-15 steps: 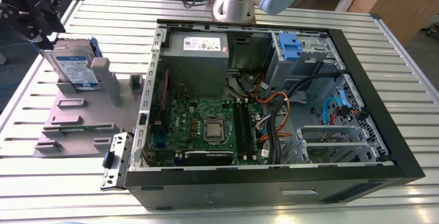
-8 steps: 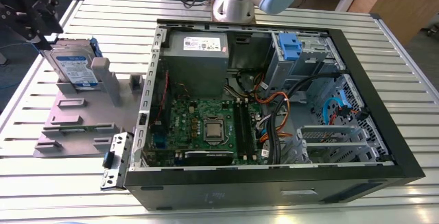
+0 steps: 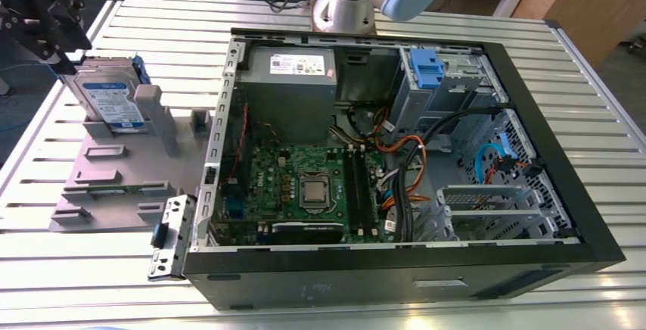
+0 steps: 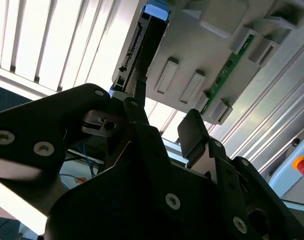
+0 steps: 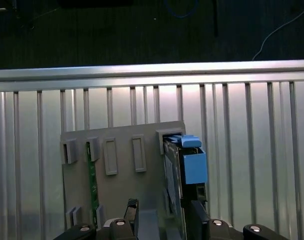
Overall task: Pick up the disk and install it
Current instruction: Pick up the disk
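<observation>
Disk (image 3: 109, 99) upright in grey holder (image 3: 111, 171), btwn end effector's (image 5: 162, 209) spread fingers (image 5: 132, 209).

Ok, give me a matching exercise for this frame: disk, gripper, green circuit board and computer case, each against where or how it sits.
Things:
1. disk
2. gripper
3. green circuit board
4. computer case

Places or states:
A. lying on its side with the cover off
B. standing on edge in the grey holder
C. flat inside the case
D. at the disk's upper end, at the exterior view's left

Pairs: 1-B, 2-D, 3-C, 4-A
</observation>
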### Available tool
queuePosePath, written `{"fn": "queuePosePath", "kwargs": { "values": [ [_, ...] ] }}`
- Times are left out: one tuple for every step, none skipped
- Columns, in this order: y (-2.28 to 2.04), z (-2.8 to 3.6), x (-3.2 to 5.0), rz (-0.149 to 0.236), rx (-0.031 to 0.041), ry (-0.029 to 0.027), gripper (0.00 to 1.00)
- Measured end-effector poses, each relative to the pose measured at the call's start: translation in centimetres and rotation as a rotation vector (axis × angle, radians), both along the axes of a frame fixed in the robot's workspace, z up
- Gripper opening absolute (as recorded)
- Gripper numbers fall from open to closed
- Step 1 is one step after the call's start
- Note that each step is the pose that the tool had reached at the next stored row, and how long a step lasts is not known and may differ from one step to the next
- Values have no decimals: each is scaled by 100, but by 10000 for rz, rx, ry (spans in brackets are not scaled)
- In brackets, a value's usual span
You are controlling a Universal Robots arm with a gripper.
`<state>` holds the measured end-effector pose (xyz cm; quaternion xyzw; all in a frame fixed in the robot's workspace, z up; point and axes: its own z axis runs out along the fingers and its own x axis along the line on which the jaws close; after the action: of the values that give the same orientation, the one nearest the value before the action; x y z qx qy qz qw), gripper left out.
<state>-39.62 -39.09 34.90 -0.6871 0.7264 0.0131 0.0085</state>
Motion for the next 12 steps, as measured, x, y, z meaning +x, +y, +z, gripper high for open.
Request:
{"fn": "queuePosePath", "kwargs": {
  "values": [
    [2, -2, 0, 0, 1, 0, 53],
    [3, -3, 0, 1, 0, 0, 53],
    [7, -41, -4, 0, -1, 2, 53],
    [8, -59, -5, 0, -1, 1, 53],
    [8, -60, -5, 0, 0, 1, 53],
    [9, -62, -5, 0, 0, 0, 53],
    [10, -63, -6, -1, 0, 1, 53],
    [11, -64, -9, -1, 0, 1, 53],
    [13, -66, -12, -1, 0, 0, 53],
    [15, -68, -16, -1, 1, -1, 53],
    [16, -69, -22, 0, 0, 1, 53],
    [19, -71, -30, 0, 0, 2, 53]
  ]
}}
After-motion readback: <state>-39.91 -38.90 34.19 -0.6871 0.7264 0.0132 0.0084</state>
